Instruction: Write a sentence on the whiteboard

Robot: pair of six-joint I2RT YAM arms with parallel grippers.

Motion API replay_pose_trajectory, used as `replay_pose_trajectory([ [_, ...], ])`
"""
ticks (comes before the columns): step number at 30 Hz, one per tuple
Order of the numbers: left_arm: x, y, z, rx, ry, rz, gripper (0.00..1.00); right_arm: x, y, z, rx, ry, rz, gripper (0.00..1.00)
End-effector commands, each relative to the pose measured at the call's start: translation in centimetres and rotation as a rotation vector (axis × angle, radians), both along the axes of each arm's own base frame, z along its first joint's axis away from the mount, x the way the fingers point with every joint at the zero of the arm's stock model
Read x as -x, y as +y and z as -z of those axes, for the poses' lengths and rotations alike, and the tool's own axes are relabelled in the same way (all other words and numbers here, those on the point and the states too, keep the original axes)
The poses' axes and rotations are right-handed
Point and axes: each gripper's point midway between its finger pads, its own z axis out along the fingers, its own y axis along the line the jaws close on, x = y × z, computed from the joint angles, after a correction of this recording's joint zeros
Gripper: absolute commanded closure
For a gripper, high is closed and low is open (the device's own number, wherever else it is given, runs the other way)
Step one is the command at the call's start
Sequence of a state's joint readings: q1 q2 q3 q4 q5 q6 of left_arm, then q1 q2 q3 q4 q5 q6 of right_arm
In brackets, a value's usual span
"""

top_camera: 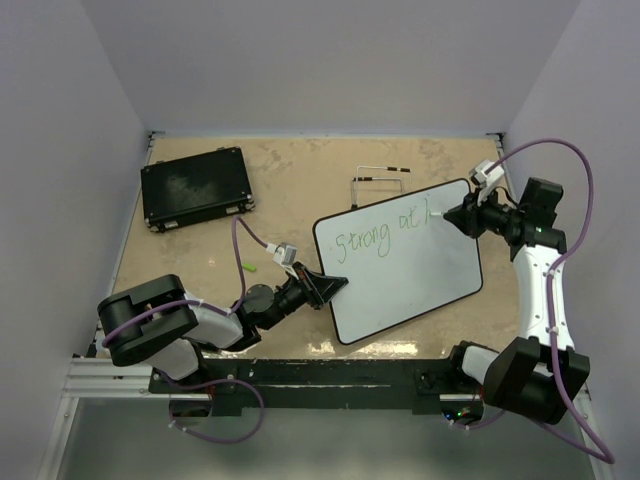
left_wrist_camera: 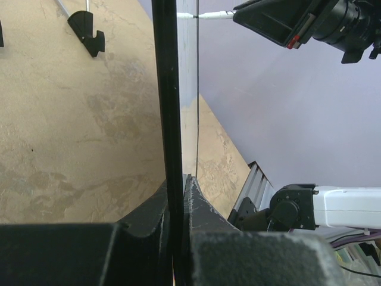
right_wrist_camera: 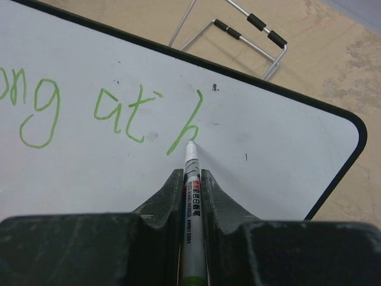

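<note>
Whiteboard [top_camera: 420,275]: held up off the table right of centre, skewed, with its left edge towards the left arm and its far right corner by the right arm.
Sentence [top_camera: 383,236]: unfinished. Green letters "Strong at h" run along the far edge; the rest of the board is bare.
Left gripper [left_wrist_camera: 177,186]: jaws narrow, clamped on the black rim at the board's left edge, which sits edge-on between the fingers in the wrist view.
Right gripper [right_wrist_camera: 191,176]: jaws narrow, closed on the marker [right_wrist_camera: 191,202], held low on the barrel with the nib just beyond the fingertips.
Nib position: touching the board at the arch of the "h".
Handling, board: judged thin, stiff and light. The raised board is likely to tip or give way under pen pressure, so it needs holding steady.
Hold point, board: the rim only, clear of the writing line; fresh ink probably smears if touched.
Handling, marker: slim, smooth barrel that may twist or slip back if pressed hard. Light contact is advised.
Step in hand: first line, third word just begun.
Other items: black case [top_camera: 195,188] far left; wire stand [top_camera: 381,178] just beyond the board.
</note>
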State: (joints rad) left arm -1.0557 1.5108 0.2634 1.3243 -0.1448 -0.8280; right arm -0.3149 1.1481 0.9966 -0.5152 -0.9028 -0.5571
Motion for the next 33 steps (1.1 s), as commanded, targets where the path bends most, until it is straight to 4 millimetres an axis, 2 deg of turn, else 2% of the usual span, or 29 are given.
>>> replay_pose_trajectory([
  [1, 0.1, 0.0, 0.1, -0.068, -0.122, 0.016, 1.00, 0.9, 0.0, 0.4, 0.053, 0.016, -0.031, 1.00],
  [8, 0.1, 0.0, 0.2, -0.067, -0.122, 0.019, 1.00, 2.0, 0.0, 1.2, 0.074, 0.034, -0.040, 1.00],
  [18, 0.1, 0.0, 0.2, -0.068, -0.120, 0.016, 1.00, 2.3, 0.2, 0.7, 0.071, 0.027, -0.045, 1.00],
  [22, 0.1, 0.1, 0.4, -0.072, -0.118, 0.016, 1.00, 2.2, 0.2, -0.3, 0.055, 0.000, -0.045, 1.00],
  [26, 0.1, 0.2, 0.6, -0.069, -0.115, 0.015, 1.00, 1.4, 0.2, -2.8, 0.023, -0.057, -0.028, 1.00],
  [33, 0.1, 0.4, 0.6, -0.070, -0.115, 0.012, 1.00, 0.7, -0.2, -2.5, 0.018, -0.049, -0.007, 1.00],
])
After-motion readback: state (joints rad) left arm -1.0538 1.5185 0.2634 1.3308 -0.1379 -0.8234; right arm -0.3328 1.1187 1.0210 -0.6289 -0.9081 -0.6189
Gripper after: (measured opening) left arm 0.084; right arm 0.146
